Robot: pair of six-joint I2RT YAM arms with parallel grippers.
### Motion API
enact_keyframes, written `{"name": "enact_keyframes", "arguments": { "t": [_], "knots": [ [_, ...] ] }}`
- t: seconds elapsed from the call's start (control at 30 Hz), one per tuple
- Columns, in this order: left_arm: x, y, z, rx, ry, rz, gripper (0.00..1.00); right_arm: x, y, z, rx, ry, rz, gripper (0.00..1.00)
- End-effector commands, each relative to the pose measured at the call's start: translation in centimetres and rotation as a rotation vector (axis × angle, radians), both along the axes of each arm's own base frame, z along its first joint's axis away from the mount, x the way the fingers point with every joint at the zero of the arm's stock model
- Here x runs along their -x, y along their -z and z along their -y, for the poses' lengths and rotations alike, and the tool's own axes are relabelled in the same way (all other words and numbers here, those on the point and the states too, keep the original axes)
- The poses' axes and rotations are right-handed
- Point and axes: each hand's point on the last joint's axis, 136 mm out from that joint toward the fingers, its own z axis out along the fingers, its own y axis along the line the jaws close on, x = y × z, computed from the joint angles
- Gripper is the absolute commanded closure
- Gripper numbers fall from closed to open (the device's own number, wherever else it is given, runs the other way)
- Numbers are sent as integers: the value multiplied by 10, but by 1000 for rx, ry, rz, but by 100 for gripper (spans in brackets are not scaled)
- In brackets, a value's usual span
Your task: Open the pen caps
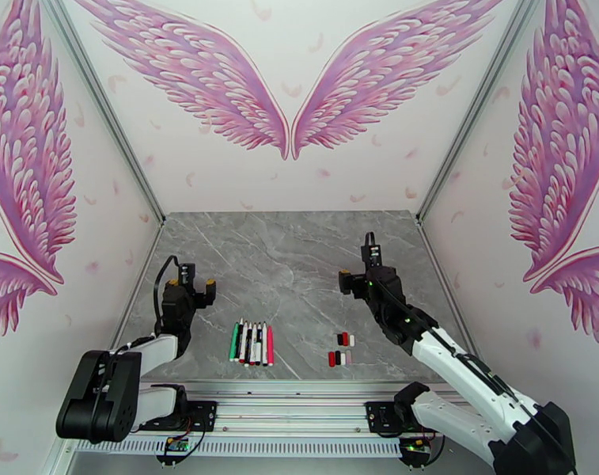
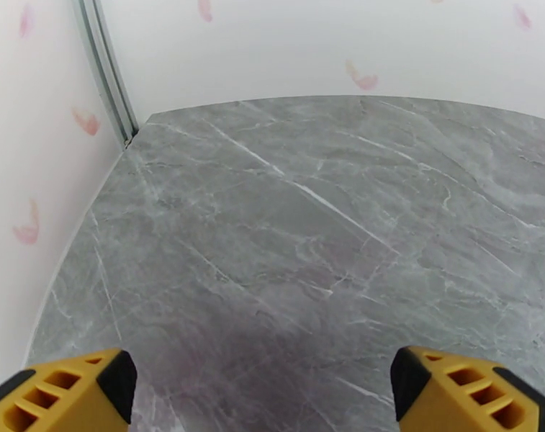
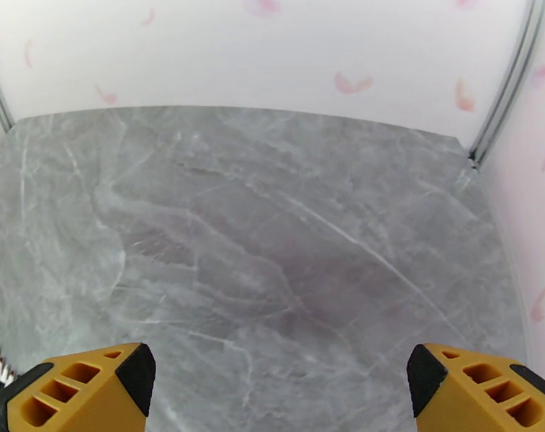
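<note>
Pens [image 1: 252, 343] in a tidy row by the near edge of the table [image 1: 283, 247], and just right of that row the pen caps [image 1: 340, 349], red, black and pale, in two short lines apart from the pens. They look off already, I'd say, though it's too small to vouch for every pen. Beyond the row to its left hovers the left gripper [image 1: 200, 283], claw spread wide, empty. Beyond to the right is the right gripper [image 1: 354, 280], likewise spread and empty. If a cap remains, one claw should pin the barrel while the other pulls straight along it.
</note>
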Motion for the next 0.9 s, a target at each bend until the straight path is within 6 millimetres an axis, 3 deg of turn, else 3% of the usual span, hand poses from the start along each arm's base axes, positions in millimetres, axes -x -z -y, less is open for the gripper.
{"name": "enact_keyframes", "arguments": {
  "t": [0.0,0.1,0.17,0.4,0.53,0.63,0.87],
  "knots": [
    [-16,-19,10,19,66,115,1,-16,9,23,44,63,36,1],
    [-23,-3,8,31,69,91,1,-30,19,44,70,111,84,1],
    [-34,-1,4,53,58,52,1,-38,28,52,64,118,94,1],
    [-34,1,0,64,49,39,1,-65,68,71,56,130,99,1],
    [-34,1,0,59,44,38,1,-66,88,56,21,26,110,1],
    [-34,1,0,59,44,39,1,-62,106,61,1,45,146,1],
    [-35,0,-1,60,36,39,1,-66,106,64,-23,37,145,1]
  ]
}}
